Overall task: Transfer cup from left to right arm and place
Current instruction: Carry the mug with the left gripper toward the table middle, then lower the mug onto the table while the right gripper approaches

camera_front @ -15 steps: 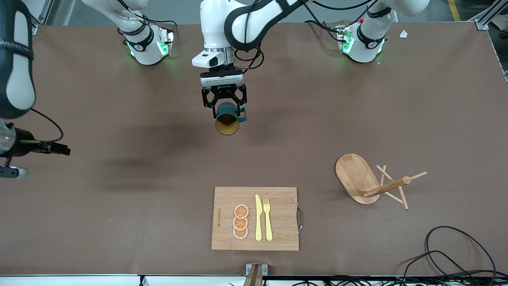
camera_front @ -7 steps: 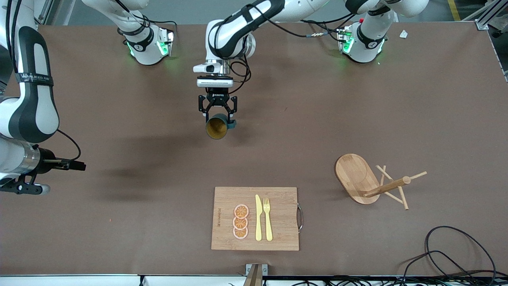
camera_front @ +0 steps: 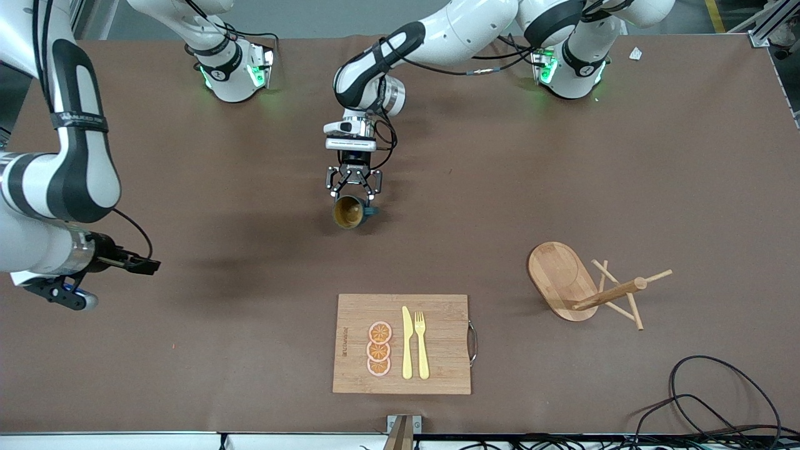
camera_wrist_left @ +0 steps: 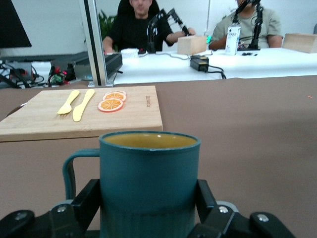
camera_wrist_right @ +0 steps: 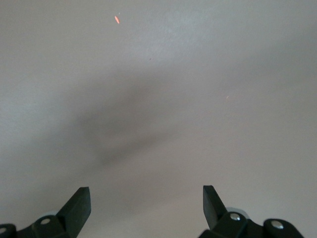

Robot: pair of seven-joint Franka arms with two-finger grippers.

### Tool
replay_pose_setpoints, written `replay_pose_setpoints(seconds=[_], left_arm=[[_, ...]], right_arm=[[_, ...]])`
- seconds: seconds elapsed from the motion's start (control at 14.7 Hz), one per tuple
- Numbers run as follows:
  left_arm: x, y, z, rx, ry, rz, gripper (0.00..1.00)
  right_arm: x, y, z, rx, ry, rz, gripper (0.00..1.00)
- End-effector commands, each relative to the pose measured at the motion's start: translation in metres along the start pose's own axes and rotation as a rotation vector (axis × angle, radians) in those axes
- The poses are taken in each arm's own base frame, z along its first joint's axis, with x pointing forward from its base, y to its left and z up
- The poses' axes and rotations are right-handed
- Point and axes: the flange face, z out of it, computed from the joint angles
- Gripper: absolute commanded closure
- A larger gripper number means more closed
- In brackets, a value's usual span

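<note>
The left arm reaches down over the middle of the table, and the left gripper (camera_front: pixel 354 194) is pinching the cup (camera_front: pixel 349 212) by its sides. The cup is upright in the left wrist view; its yellow inside looks empty. The right gripper (camera_front: pixel 140 265) hangs over bare table at the right arm's end, its fingers (camera_wrist_right: pixel 78 206) spread wide, holding nothing. The wooden cutting board (camera_front: pixel 437 369) carries orange slices (camera_front: pixel 379 349), a knife (camera_front: pixel 407 342) and a fork (camera_front: pixel 422 344).

Wood board (camera_front: pixel 437 312) has a burnt-in word along one edge, too small to read. Right arm (camera_front: pixel 78 119) has a black band w/ white letters, can't read them either.
</note>
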Motion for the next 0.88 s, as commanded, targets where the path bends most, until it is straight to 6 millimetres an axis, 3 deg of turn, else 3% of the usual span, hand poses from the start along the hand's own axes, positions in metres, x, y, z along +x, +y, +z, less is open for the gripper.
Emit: replay_pose_setpoints(seconds=[0.0,0.41,0.61,0.82], left_arm=[[-0.008,0.006,-0.003,-0.023,0.091,-0.016,0.47],[-0.043,0.002,-0.007,-0.024,0.158,0.001,0.47],[-0.05,0.002,-0.009,-0.02,0.16,-0.008,0.46],[-0.051,0.003,-0.012,-0.013,0.15,-0.013,0.41]], right_arm=[[-0.018,-0.027,-0.003,0.0,-0.01,0.079,0.0],[-0.054,-0.088,0.002,-0.018,-0.003,0.24,0.0],[-0.074,-0.12,0.0,-0.023,0.008,0.323,0.0],[-0.088,-0.136,0.0,-0.028,0.011,0.387,0.0]])
